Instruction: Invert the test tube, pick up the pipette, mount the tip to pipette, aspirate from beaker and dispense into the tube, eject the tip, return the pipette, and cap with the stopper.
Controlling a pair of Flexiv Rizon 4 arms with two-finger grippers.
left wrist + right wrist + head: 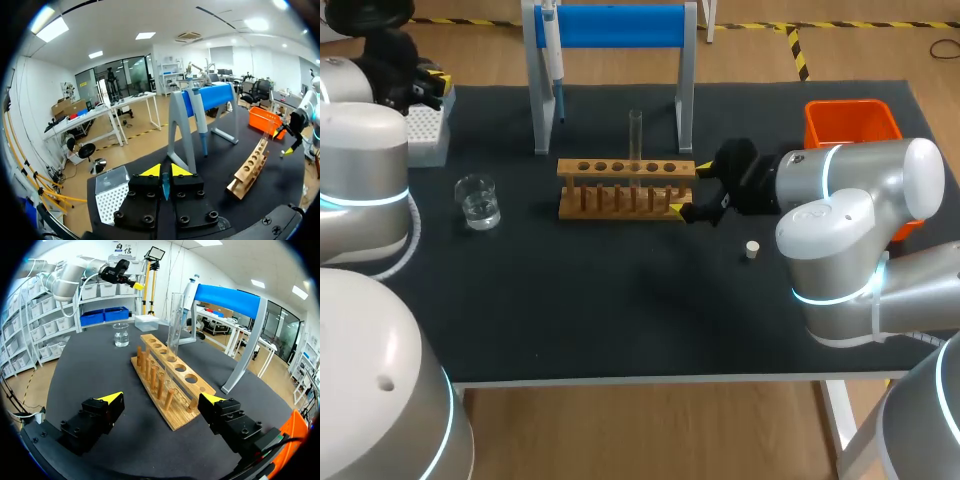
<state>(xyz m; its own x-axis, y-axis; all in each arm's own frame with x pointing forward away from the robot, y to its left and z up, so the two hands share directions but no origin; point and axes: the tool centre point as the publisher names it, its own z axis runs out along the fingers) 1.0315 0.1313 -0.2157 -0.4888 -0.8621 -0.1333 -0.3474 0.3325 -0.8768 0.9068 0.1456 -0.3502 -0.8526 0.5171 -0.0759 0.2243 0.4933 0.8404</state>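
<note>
Overall, black tabletop (620,310): beaker (478,203) left, stopper (752,250) right.

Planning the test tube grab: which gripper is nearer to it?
Right. The right gripper is at the end of the wooden rack, a few holes from the test tube; the left gripper is far off beside the tip box.

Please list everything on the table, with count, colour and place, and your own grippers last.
rack: one, wooden, mid-table
test tube: one, clear, upright in rack
beaker: one, clear, left of rack
stand: one, grey with blue bar, behind rack
pipette: one, white-blue, hanging on stand
tip box: one, white, far left
bin: one, orange, far right
stopper: one, cream, right of rack
left gripper: shut, beside tip box
right gripper: open, at rack's right end
</note>
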